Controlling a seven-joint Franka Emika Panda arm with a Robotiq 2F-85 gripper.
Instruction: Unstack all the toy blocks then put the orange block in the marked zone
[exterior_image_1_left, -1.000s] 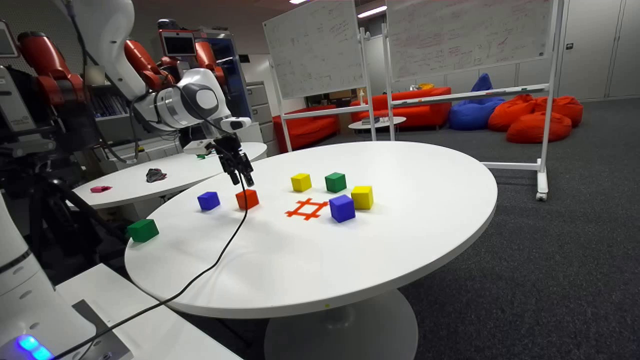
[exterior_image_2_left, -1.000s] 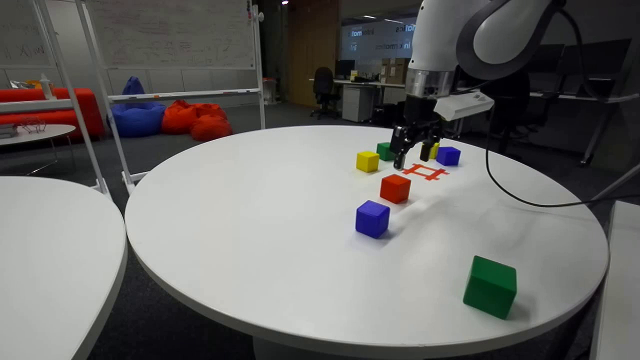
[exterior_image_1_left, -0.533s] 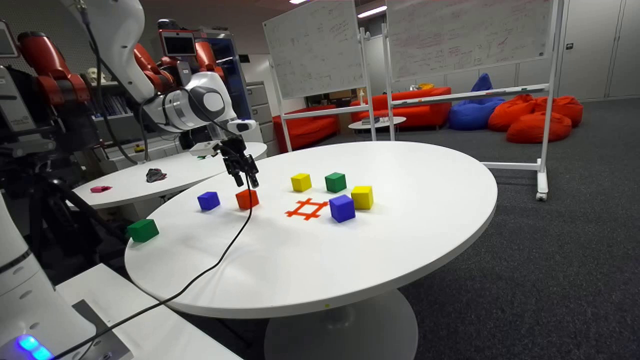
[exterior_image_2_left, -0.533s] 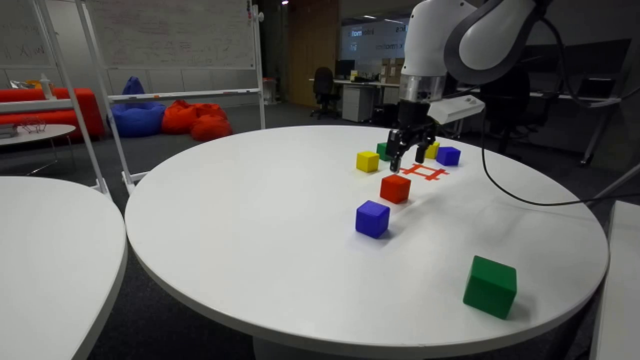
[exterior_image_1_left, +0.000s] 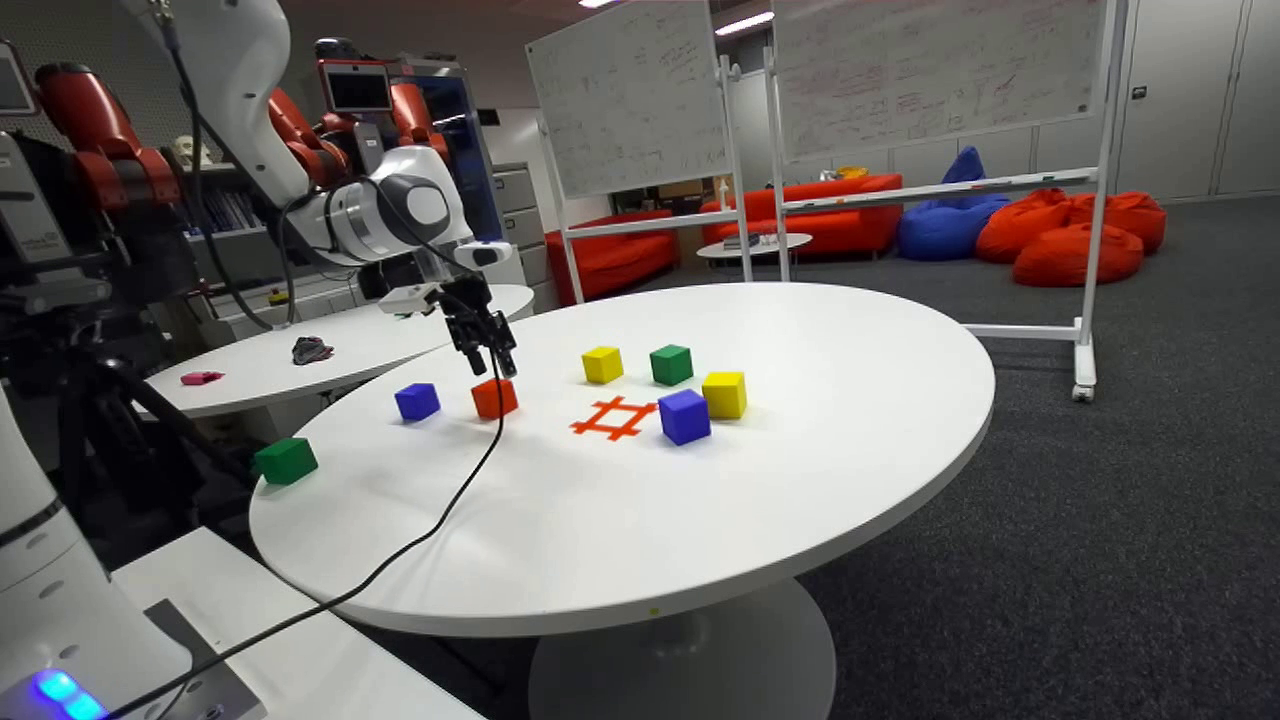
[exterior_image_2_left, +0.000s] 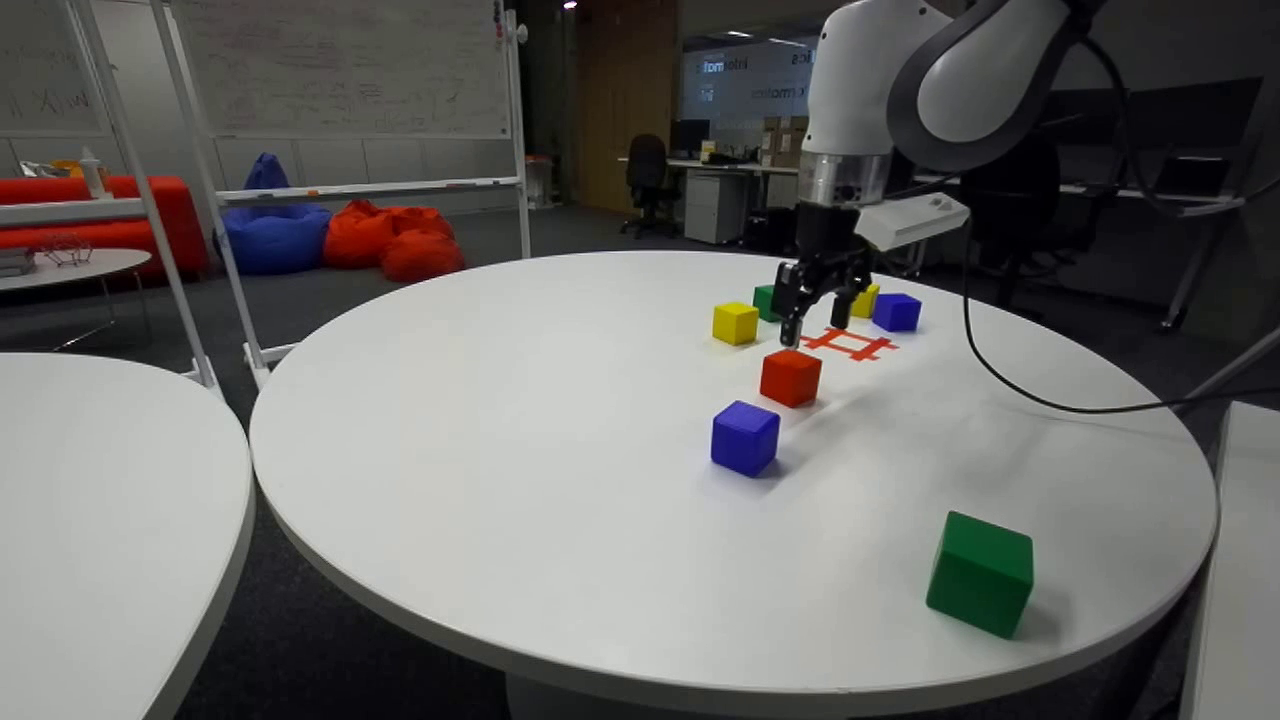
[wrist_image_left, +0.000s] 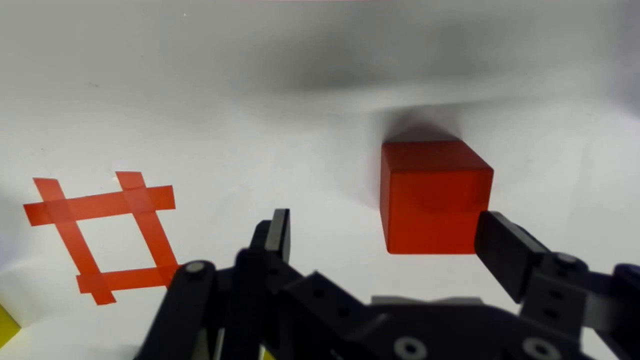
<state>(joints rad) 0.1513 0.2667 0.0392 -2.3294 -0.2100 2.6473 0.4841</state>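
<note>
Jaws apart — near orange block (wrist_image_left: 436, 200)

Toy blocks (exterior_image_1_left: 602, 366) on table (exterior_image_1_left: 800, 490), outside marked zone (exterior_image_1_left: 614, 418)

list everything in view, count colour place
main table: 1, white, foreground
marked zone: 1, red, on table
orange block: 1, orange-red, on table, outside zone
yellow blocks: 2, yellow, on table
green blocks: 2, green, on table, one near edge
blue blocks: 2, blue, on table
whiteboards: 2, white, background
sofas: apparently 2, red, background
beanbags: several, blue and red, background
other robots: count unclear, red, background
arm: 1, white, over table
fingers: 2, black, open above table near orange block
</note>
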